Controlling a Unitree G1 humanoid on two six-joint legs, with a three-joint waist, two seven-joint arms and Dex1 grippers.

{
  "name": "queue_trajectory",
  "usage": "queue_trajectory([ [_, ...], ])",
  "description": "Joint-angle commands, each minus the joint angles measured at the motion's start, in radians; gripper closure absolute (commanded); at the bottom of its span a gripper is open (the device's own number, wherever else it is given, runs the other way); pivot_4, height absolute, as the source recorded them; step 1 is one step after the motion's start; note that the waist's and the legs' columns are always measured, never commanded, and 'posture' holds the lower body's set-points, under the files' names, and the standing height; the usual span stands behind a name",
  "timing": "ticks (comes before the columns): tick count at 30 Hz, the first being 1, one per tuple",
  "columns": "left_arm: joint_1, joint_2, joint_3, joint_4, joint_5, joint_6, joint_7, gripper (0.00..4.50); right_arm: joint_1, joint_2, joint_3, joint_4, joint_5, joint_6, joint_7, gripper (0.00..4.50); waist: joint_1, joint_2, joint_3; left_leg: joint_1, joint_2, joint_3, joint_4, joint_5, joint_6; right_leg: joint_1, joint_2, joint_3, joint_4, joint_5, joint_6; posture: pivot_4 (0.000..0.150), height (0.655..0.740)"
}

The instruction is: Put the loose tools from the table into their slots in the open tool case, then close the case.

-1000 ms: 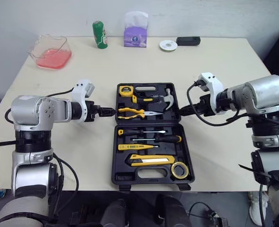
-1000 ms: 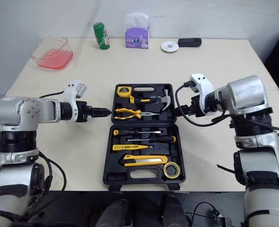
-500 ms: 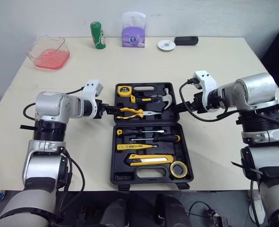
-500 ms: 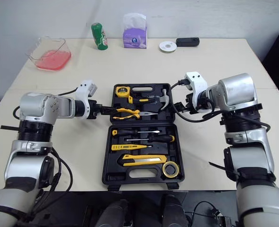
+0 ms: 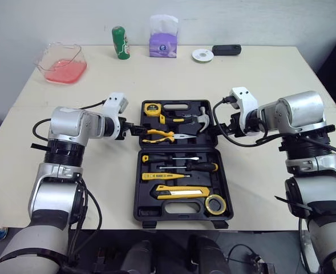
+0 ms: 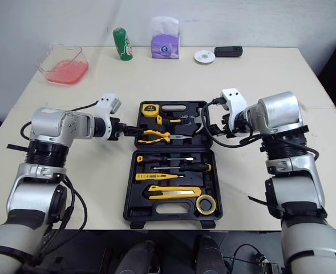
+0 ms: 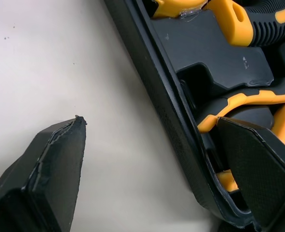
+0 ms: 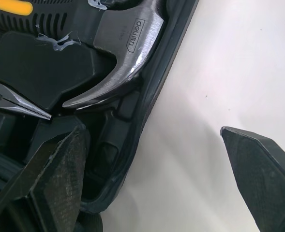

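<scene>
Left pincer (image 5: pixel 134 129), right pincer (image 5: pixel 218 129) advanced, astride tool case (image 5: pixel 156 214) walls.

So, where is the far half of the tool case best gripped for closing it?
Probably its thin side walls, left gripper from the left, right gripper from the right. Each rim fits between open fingers; the hinge crosses the middle, so both sides lift evenly.
</scene>
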Motion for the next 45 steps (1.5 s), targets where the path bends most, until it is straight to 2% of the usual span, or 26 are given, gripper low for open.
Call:
queue_trajectory([
  [1,0.023,-0.028,-0.043,-0.061,0.013,0.035,0.007,0.00,-0.017,-0.002,-0.020,-0.002,-0.002,-0.018,-0.016,0.03,0.000,0.000,0.000,0.000,0.000,0.000,0.000,0.000,0.000,0.000,0.000,0.000,0.000,0.000,0.000,0.150,0.7400],
  [10,0.023,-0.055,0.043,-0.073,-0.001,0.114,0.028,0.00,-0.010,0.007,-0.011,-0.016,0.010,-0.007,-0.019,0.03,-0.001,0.000,0.000,0.000,0.000,-0.001,0.000,0.000,0.000,0.000,0.000,0.000,0.000,0.000,0.000,0.150,0.7400],
  [18,0.039,-0.036,-0.015,-0.073,0.035,0.084,0.024,0.00,0.014,0.012,-0.010,-0.034,0.008,0.004,-0.032,0.03,-0.005,0.000,0.000,0.000,0.000,0.000,0.000,0.000,0.000,0.000,0.000,0.000,0.000,0.000,0.000,0.150,0.7400],
  [26,0.025,-0.043,0.020,-0.028,0.055,0.050,0.058,0.00,0.019,0.009,-0.009,-0.027,0.001,0.005,-0.050,0.03,-0.004,0.000,0.000,0.000,0.000,0.000,0.000,0.000,0.000,0.000,0.000,0.001,0.000,0.000,0.000,0.150,0.7400],
  [27,0.029,-0.042,0.016,-0.032,0.052,0.054,0.054,0.25,0.019,0.010,-0.009,-0.024,0.002,0.004,-0.051,0.01,-0.004,0.000,0.000,0.000,0.000,0.000,0.000,0.001,0.000,0.000,0.000,0.001,0.001,0.000,0.000,0.150,0.7400],
  [30,0.049,-0.043,-0.003,-0.052,0.034,0.088,0.030,1.37,0.021,0.028,-0.015,-0.008,0.003,0.005,-0.061,0.94,-0.005,0.000,0.000,0.000,0.000,0.000,0.000,0.001,0.000,0.000,0.000,0.001,0.001,0.000,0.000,0.150,0.7400],
  [35,0.063,-0.049,-0.017,-0.067,0.039,0.082,0.027,3.71,0.016,0.063,-0.048,0.014,0.006,0.024,-0.085,3.52,-0.006,0.000,-0.001,0.002,0.000,0.000,0.000,0.001,0.000,0.000,0.000,0.001,0.001,0.000,0.000,0.150,0.7400],
  [36,0.064,-0.052,-0.015,-0.069,0.039,0.078,0.028,3.99,0.015,0.068,-0.057,0.019,0.008,0.027,-0.091,4.06,-0.006,0.000,-0.001,0.003,0.000,0.000,0.000,0.001,-0.001,0.001,0.000,0.001,0.001,0.000,0.000,0.150,0.7400],
  [37,0.063,-0.056,-0.012,-0.067,0.041,0.065,0.031,4.04,0.013,0.072,-0.061,0.023,0.008,0.026,-0.096,4.47,-0.006,-0.001,-0.001,0.003,0.001,0.000,0.000,0.001,-0.001,0.001,0.001,0.001,0.001,0.000,0.000,0.150,0.7400],
  [42,0.047,-0.074,0.019,-0.059,0.043,0.016,0.045,4.06,0.011,0.091,-0.098,0.018,0.008,0.020,-0.129,4.50,-0.006,-0.001,-0.001,0.004,0.001,0.001,0.000,0.002,-0.001,0.002,0.000,0.003,0.002,0.000,0.000,0.150,0.7400],
  [45,0.039,-0.090,0.058,-0.068,0.037,-0.031,0.063,4.06,0.017,0.120,-0.175,-0.007,0.015,-0.025,-0.176,4.50,-0.006,-0.001,-0.001,0.004,0.001,0.001,0.000,0.002,-0.001,0.002,0.000,0.003,0.002,0.000,0.000,0.150,0.7400],
])
